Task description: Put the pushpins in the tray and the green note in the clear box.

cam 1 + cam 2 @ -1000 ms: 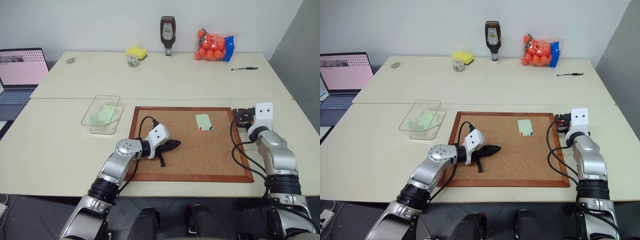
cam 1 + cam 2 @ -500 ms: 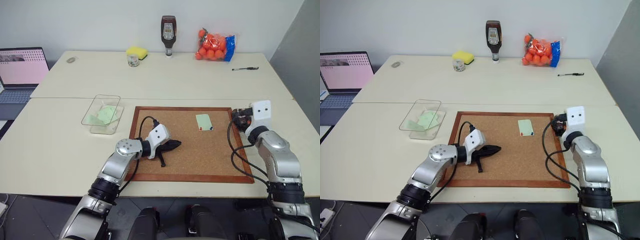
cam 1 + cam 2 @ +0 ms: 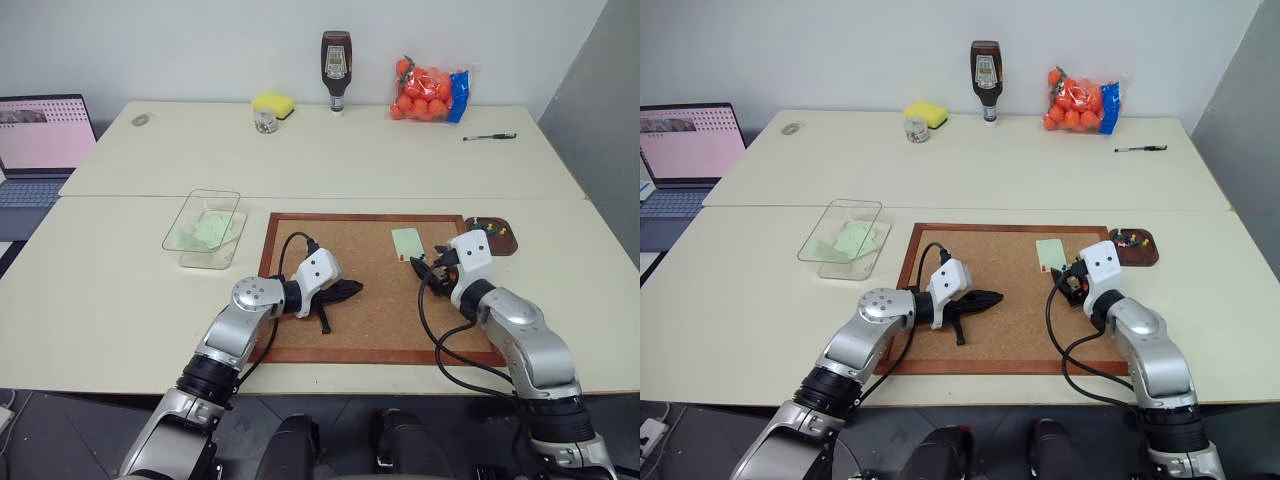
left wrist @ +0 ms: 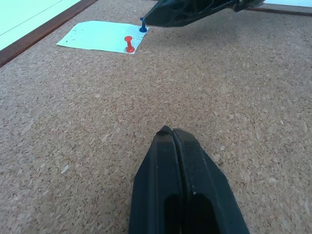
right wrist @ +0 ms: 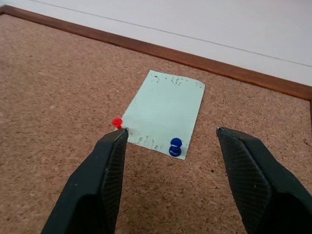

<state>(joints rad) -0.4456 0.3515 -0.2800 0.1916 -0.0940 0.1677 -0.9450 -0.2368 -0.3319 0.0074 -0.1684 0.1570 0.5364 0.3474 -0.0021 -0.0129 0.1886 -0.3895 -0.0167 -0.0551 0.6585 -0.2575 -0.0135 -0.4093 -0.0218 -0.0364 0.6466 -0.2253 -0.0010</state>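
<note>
Since a second ago the right pincer point(image 5: 171, 141) has swung in from the tray point(image 3: 497, 239) at the corkboard's point(image 3: 385, 310) right edge to just short of the green note point(image 5: 165, 113); its fingers stand apart, empty, with the note's near edge between them. Just ahead of the left finger sits a red pushpin point(image 5: 117, 122); a blue pushpin point(image 5: 175, 146) stands in the gap between the fingers, both still stuck through the note. Tray now lies behind and to the right of this pincer and holds a few small coloured pins point(image 3: 1126, 238). Clear box point(image 3: 205, 227) already holds pale green paper. Judged partway done: two pins, one note remain. Left pincer point(image 4: 174, 139) rests shut on the cork, well apart from the note. Nothing obstructs the approach; far worktop point(image 3: 130, 300) clutter is distant.
</note>
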